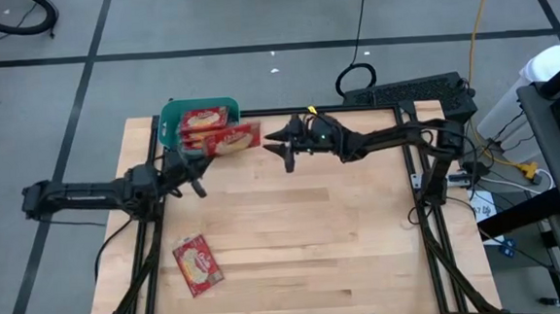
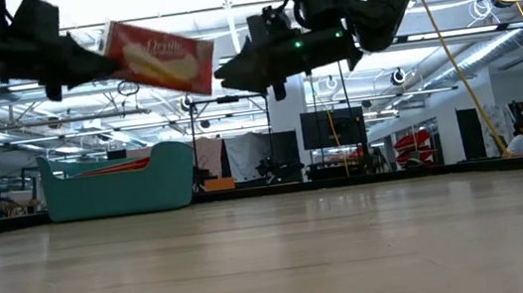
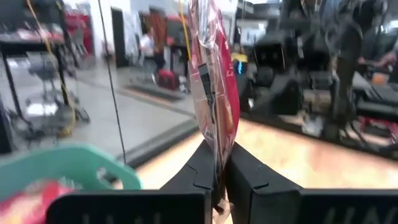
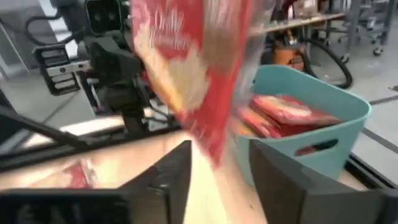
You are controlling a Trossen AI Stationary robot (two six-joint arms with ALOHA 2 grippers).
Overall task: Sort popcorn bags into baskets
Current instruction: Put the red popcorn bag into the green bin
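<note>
A red popcorn bag (image 1: 232, 138) hangs high over the table, just off the teal basket's (image 1: 172, 115) near-right corner, with my left gripper (image 1: 200, 155) shut on its left end. My right gripper (image 1: 281, 149) stands open at the bag's other end; in the right wrist view that end (image 4: 208, 134) shows just ahead of the spread fingers, apart from them. The basket stands at the table's far edge with red bags (image 4: 287, 111) lying flat in it. One more bag (image 1: 197, 264) lies flat on the table near the front left. My left gripper pinches the bag's left end (image 3: 216, 163) between its two fingers, coming level from the table's left. The bag stands edge-on in the hold and sticks out toward my right gripper. It is lifted clear, tilted with its right end (image 2: 200, 69) lower.
A black frame (image 1: 420, 178) runs along the table's edges. Bare wood lies across the middle and right of the table (image 1: 344, 241). A keyboard (image 1: 408, 93) and cables lie beyond the far right corner.
</note>
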